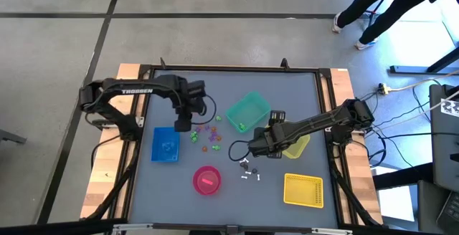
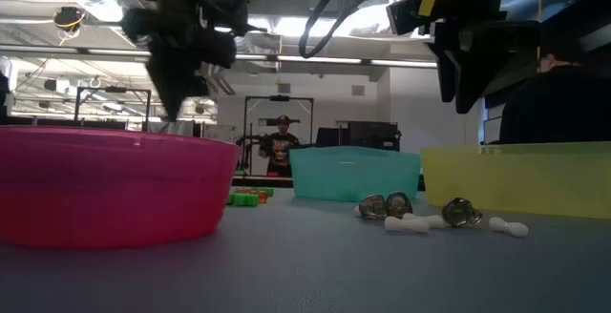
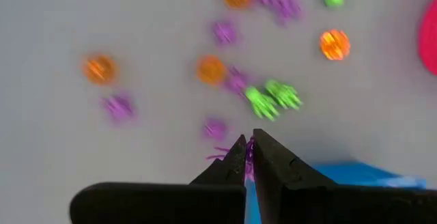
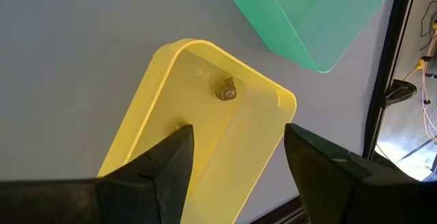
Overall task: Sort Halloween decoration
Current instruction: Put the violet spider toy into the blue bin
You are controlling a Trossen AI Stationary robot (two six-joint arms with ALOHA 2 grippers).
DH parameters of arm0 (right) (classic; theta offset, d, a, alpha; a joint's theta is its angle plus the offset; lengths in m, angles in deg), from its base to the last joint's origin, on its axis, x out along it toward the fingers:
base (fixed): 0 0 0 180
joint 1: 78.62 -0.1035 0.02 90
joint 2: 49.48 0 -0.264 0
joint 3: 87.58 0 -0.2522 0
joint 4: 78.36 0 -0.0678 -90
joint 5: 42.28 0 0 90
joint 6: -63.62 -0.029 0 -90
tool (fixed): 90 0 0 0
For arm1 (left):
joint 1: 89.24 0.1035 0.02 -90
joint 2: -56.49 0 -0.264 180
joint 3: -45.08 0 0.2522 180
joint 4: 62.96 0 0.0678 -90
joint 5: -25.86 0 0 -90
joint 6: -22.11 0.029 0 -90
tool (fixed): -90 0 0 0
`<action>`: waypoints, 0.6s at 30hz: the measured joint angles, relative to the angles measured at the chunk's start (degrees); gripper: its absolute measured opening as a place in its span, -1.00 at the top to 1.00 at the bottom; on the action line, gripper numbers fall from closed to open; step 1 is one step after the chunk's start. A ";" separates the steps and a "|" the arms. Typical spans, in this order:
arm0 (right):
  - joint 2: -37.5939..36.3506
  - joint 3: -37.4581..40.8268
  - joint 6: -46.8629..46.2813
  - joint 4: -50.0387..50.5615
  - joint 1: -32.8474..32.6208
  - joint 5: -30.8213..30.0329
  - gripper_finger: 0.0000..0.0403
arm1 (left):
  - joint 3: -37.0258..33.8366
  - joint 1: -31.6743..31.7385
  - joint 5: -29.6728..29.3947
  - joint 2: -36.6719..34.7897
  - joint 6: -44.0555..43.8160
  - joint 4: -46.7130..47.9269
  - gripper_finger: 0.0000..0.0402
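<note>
Tiny purple, orange and green Halloween trinkets (image 1: 205, 135) lie scattered on the grey table between the blue bin (image 1: 165, 145) and the green bin (image 1: 247, 112). My left gripper (image 3: 248, 142) hangs above the blue bin's far right corner, shut on one purple trinket (image 3: 247, 162). My right gripper (image 4: 235, 132) hovers open over the translucent yellow bin (image 4: 205, 128), which holds a dark grey trinket (image 4: 226, 91). More dark grey and white trinkets (image 1: 248, 170) lie near the pink bowl (image 1: 206, 180). My left gripper pinches the purple trinket between its two fingertips, coming from above and pointing down. Only a purple sliver shows in the slit, with thin legs (image 3: 218, 154) sticking out beside one finger. The trinket is lifted clear of the table.
A yellow mesh basket (image 1: 303, 190) stands at the near right. The pink bowl holds something pale. A person stands on the floor beyond the table's far right corner. Bare grey table lies along the far edge.
</note>
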 joint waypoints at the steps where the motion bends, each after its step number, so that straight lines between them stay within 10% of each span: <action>1: 0.00 0.00 0.01 -0.32 -0.02 0.00 -0.13 | 0.00 -1.07 0.00 -0.28 -1.51 1.35 1.00; 18: 0.00 0.00 0.00 -2.81 -0.01 0.00 -0.13 | 0.00 -18.11 -2.51 -0.66 -18.05 11.53 1.00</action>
